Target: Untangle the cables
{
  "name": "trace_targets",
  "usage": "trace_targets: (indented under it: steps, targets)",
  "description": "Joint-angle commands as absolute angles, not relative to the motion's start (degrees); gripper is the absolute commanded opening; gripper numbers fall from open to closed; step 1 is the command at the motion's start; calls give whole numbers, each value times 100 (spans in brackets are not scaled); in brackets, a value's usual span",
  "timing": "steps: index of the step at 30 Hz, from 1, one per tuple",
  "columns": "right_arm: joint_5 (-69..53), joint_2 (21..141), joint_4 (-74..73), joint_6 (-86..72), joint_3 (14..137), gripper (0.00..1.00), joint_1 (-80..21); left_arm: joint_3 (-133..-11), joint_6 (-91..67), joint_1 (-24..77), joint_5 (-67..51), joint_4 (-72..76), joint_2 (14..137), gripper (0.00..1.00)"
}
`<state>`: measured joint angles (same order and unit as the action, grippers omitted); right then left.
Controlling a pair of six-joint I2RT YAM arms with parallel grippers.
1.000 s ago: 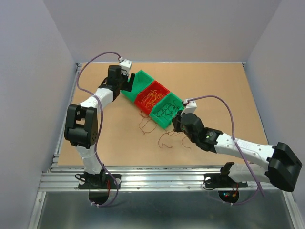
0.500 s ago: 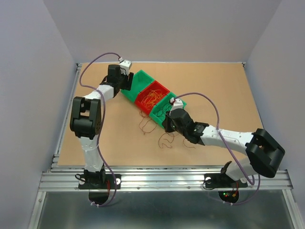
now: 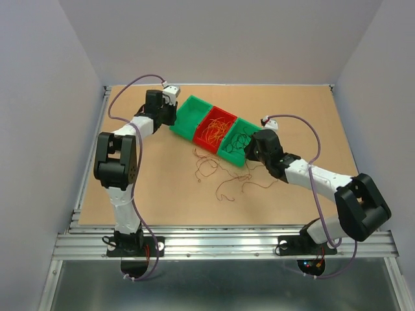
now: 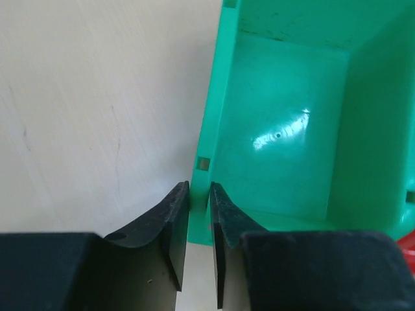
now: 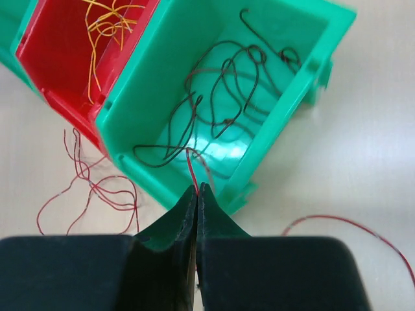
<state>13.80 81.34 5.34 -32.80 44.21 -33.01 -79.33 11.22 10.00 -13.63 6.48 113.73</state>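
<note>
Three joined bins lie in a row. Dark green cables (image 5: 220, 97) curl inside the right green bin (image 5: 292, 97). Orange-yellow cables (image 5: 107, 26) fill the red bin (image 5: 52, 71). Red-brown cables (image 3: 217, 172) lie loose on the table in front. My right gripper (image 5: 197, 186), also (image 3: 249, 155), hangs over that green bin's near corner. It is shut on a red cable (image 5: 192, 165) that runs into the bin. My left gripper (image 4: 199, 188), also (image 3: 171, 116), has one jaw on each side of the empty green bin's (image 4: 285, 129) wall, pinching it.
Another red strand (image 5: 350, 223) lies on the table to the right of the bins. Thick lilac cables (image 3: 311, 139) loop over both arms. Grey walls close in the brown tabletop (image 3: 292, 103) on three sides.
The left jaws have closed in on the bin wall. The row of bins has turned and shifted right. My right arm swung from the bins' front to their right end, dragging loose cables.
</note>
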Motion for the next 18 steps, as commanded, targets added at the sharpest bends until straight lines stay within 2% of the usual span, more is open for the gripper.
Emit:
trace_targets:
  steps: [1, 4, 9, 10, 11, 14, 18]
  targets:
    - [1634, 7954, 536, -3314, 4386, 1, -3270, -7691, 967, 1011, -1915, 607, 10750, 13]
    - [1670, 7998, 527, -3261, 4430, 1, -3252, -7524, 949, 1002, -2100, 545, 10609, 10]
    - [1696, 8016, 510, -3208, 4474, 0, -3234, -7014, 905, 1011, -2303, 623, 10109, 12]
    - [1679, 7981, 510, -3199, 4465, 1, -3234, -6918, 888, 1019, -2294, 668, 10012, 17]
    - [1635, 7902, 501, -3191, 4456, 1, -3243, -6752, 896, 1020, -2224, 764, 9898, 42]
    - [1443, 7683, 501, -3120, 4377, 1, -3234, -6296, 932, 1020, -1970, 1158, 9336, 80]
    - [1055, 7173, 501, -3006, 4237, 0, -3243, -5635, 1098, 1063, -1863, 1739, 8344, 87]
